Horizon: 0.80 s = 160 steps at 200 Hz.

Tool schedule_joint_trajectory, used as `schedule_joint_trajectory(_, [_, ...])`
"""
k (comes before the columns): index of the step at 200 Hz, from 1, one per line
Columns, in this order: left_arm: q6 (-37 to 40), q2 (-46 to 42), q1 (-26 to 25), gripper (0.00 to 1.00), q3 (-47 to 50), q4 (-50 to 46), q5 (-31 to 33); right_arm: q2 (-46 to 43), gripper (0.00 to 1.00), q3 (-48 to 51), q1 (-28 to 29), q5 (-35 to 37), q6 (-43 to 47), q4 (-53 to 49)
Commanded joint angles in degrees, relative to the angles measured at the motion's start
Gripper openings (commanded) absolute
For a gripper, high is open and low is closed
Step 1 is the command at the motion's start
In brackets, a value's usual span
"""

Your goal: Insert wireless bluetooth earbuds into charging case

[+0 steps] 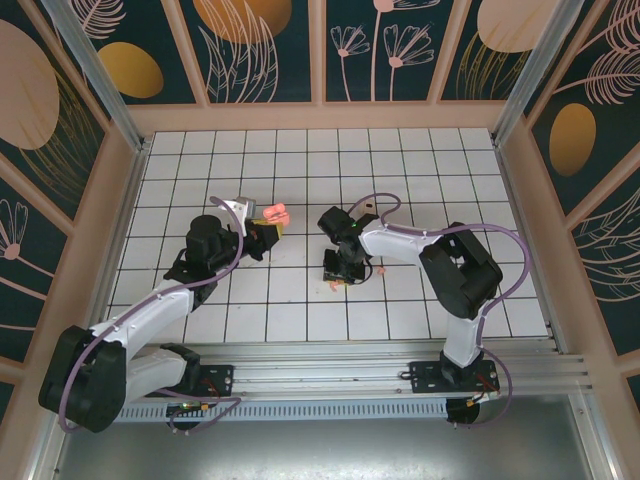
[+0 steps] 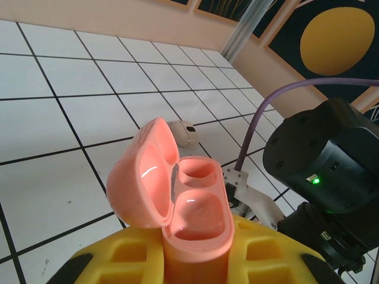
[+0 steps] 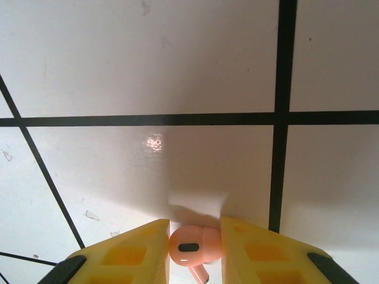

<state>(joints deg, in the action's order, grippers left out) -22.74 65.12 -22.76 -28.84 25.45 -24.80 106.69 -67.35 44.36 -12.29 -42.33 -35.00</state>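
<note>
The right gripper (image 3: 194, 225) is partly open around a salmon-pink earbud (image 3: 192, 245), stem pointing back toward its wrist, just right of the open charging case (image 2: 189, 201) the left gripper (image 2: 192, 253) is clamping.

Smooth glossy plastic was noted on charging case (image 2: 195, 207) and earbud (image 3: 192, 245). Floor tiles (image 3: 177, 59) were logged shiny, lightly scuffed.

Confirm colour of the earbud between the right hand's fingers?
The earbud is salmon pink; best seen in the right wrist view.
</note>
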Motion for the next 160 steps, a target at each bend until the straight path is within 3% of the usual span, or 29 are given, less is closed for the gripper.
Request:
schedule_joint_trajectory(1, [1.37,-1.49,0.4,0.11,-0.5,-0.07,0.58,0.9,0.25,0.9,0.55,0.03,0.18,0.25])
schedule_joint_trajectory(66, [1.61,-1.16,0.39,0.11,0.19,1.81,-0.27,-6.02,0.25,6.38,0.6,3.78,-3.09,5.75])
schedule_joint_trajectory(160, [4.42,-0.17,0.35,0.11,5.61,14.94,-8.48,-20.12,0.24,21.83,1.15,8.83,-8.86,33.69])
